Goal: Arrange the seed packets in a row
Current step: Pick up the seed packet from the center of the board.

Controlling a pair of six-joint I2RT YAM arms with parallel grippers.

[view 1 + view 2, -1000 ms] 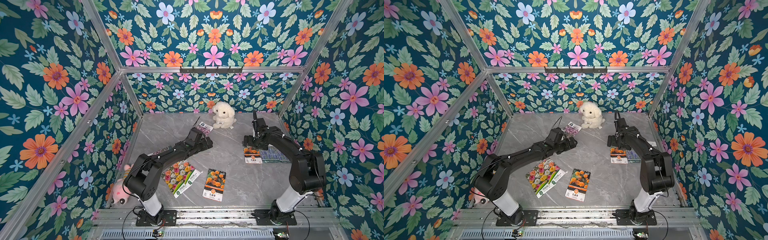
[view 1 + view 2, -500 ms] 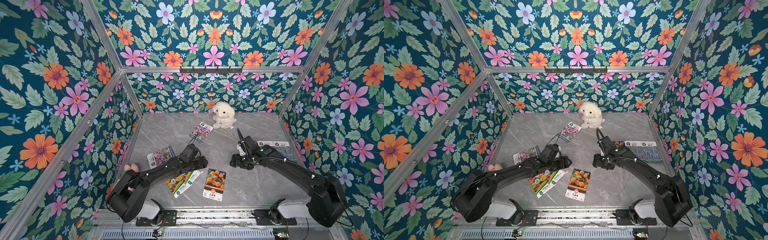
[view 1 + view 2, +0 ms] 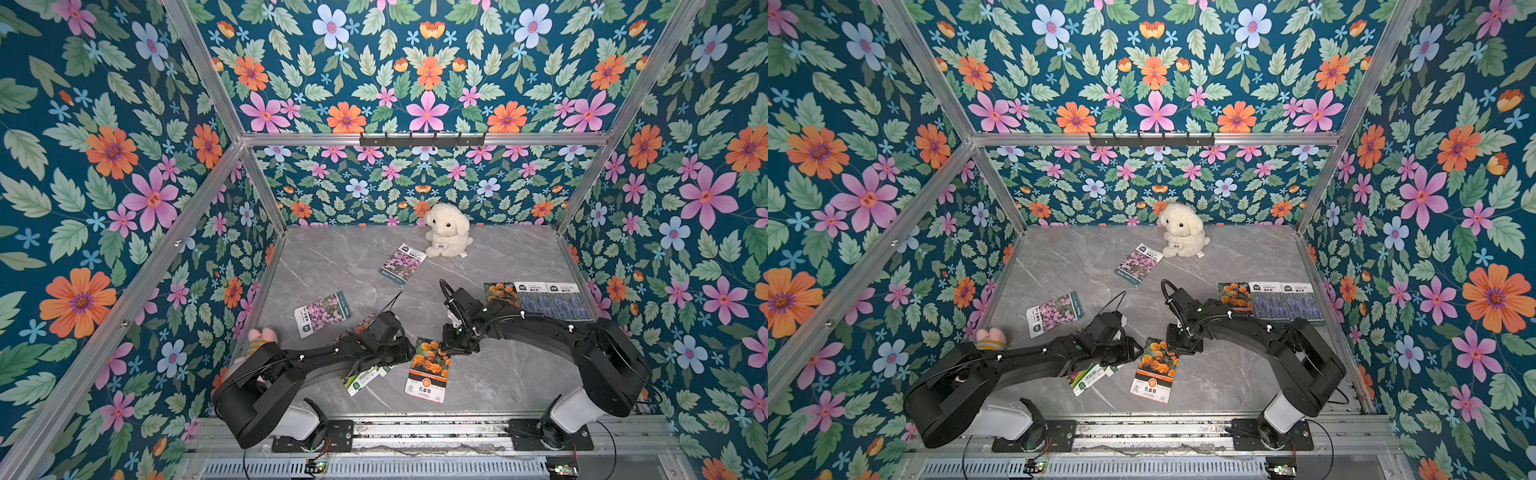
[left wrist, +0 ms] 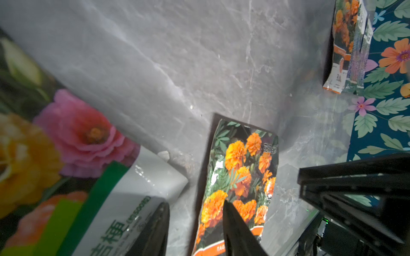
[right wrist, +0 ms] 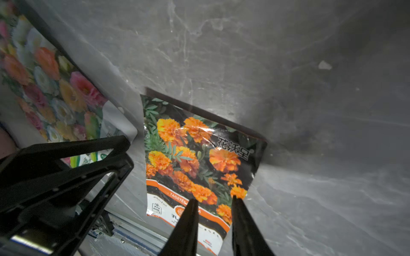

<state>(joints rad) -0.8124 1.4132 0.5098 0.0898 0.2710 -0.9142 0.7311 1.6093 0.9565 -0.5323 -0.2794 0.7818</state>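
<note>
An orange marigold seed packet (image 3: 428,370) (image 3: 1154,370) lies flat at the front centre. My left gripper (image 3: 405,353) (image 4: 195,223) hangs low at its left edge, jaws partly open, one finger over a multicolour packet (image 3: 365,376) (image 4: 124,199), the other over the marigold packet (image 4: 241,168). My right gripper (image 3: 451,347) (image 5: 214,212) hovers over the same packet (image 5: 195,155) at its far right corner, jaws narrowly open. Two pink-purple packets (image 3: 322,313) (image 3: 402,262) lie apart. By the right wall another marigold packet (image 3: 500,293) and two lavender packets (image 3: 552,299) lie side by side.
A white plush dog (image 3: 448,230) sits at the back wall. A pink plush toy (image 3: 262,336) rests by the left wall behind my left arm. Flowered walls close three sides, and a metal rail (image 3: 415,428) runs along the front.
Both arms have swung from the back of the table down to the front marigold packet. Both pairs of jaws have narrowed from wide open.
</note>
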